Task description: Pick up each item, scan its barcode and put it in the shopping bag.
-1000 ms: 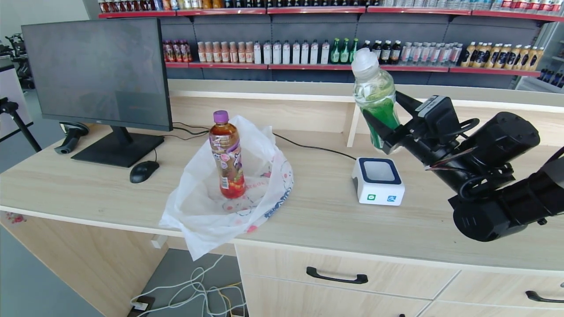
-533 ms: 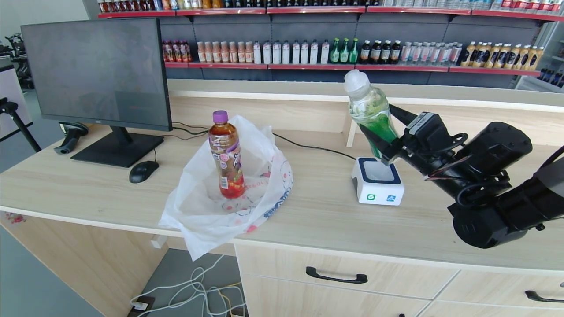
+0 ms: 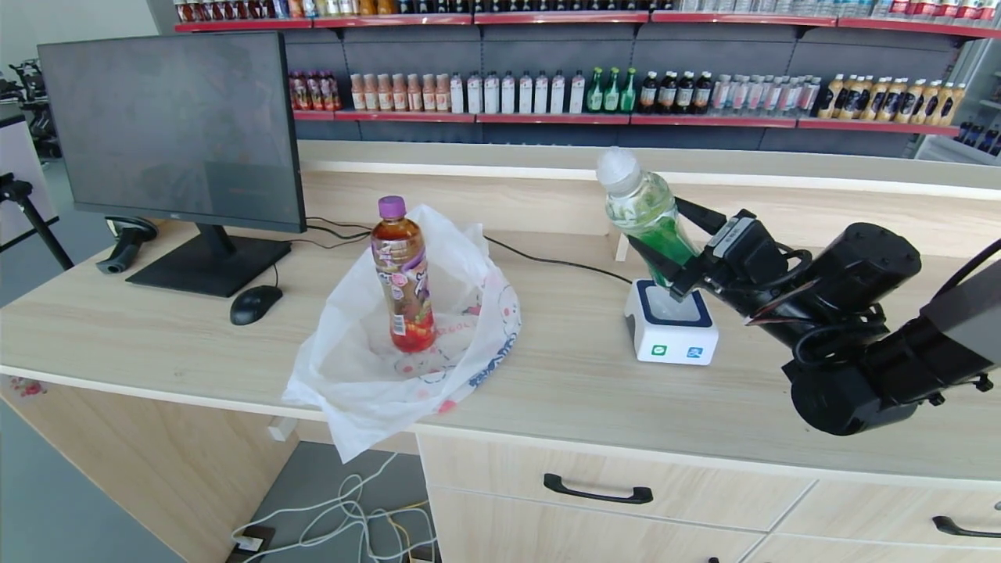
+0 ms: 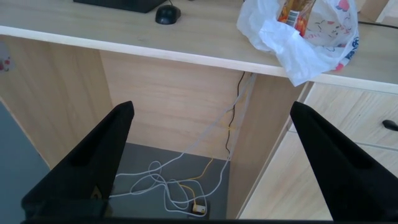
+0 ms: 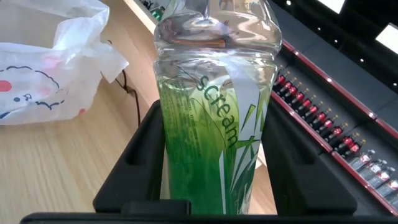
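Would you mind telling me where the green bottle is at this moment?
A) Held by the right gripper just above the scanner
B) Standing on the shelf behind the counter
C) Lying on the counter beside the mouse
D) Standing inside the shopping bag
A: the right gripper has its fingers closed on the green bottle, which tilts in the air directly above the scanner.

The scanner [image 3: 671,320] sits on the counter [image 3: 586,391]. Just above it my right pincer [image 3: 658,227] clamps the held bottle [image 3: 635,199], which leans toward the scanner's left with its base close over the scanner's top. Left of the scanner lies the shopping bag [image 3: 477,328], with the bagged bottle [image 3: 403,274] upright inside. Farther left are the mouse [image 3: 256,304] and, behind it, the monitor [image 3: 172,125]. Shelves [image 3: 704,117] run well behind the scanner.
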